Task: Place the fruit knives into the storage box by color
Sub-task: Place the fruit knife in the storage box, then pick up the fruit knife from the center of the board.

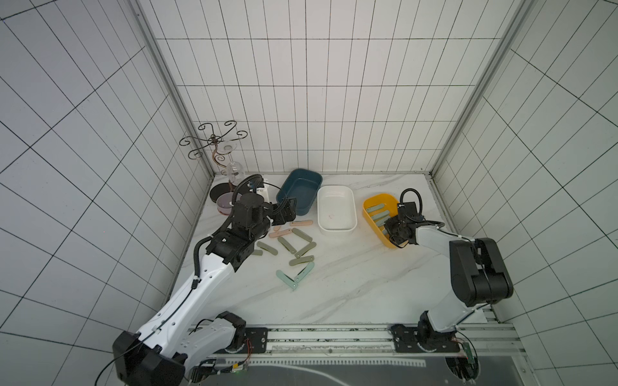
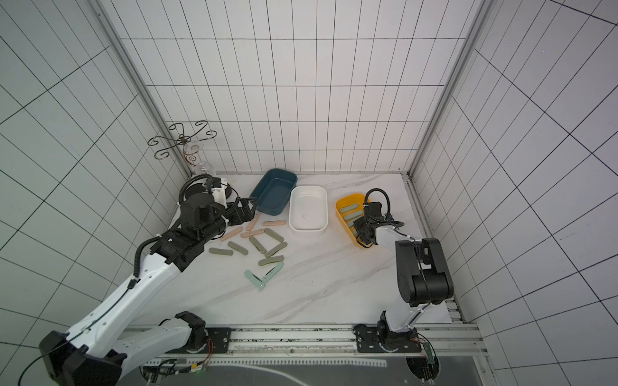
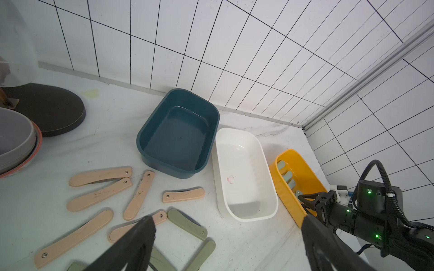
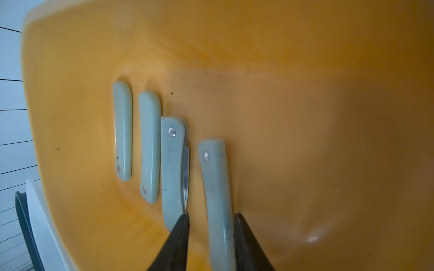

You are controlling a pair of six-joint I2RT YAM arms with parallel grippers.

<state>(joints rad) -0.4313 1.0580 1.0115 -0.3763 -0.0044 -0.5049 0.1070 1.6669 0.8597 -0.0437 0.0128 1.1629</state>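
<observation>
Yellow box point(image 4: 305, 93): holds four mint knives point(image 4: 122, 131); the right pincer reaches in over them.
Left pincer point(image 3: 227, 219): gaping wide, empty, peach knives point(image 3: 101, 174) well beneath and ahead.
Right pincer point(image 4: 211, 217): narrowly parted astride one mint knife point(image 4: 216, 187), with a gap on one side.
Neighbour knife point(image 4: 171, 169): against the pincer's other finger, blade edge bare. I'd fear a rising finger nudging it, or dragging the straddled knife up.
Writing: none readable.

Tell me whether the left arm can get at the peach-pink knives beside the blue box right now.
Probably yes. The left hand is open and hangs high over the peach-pink knives, which lie loose on the table in front of the blue box. Nothing stands between them.
</observation>
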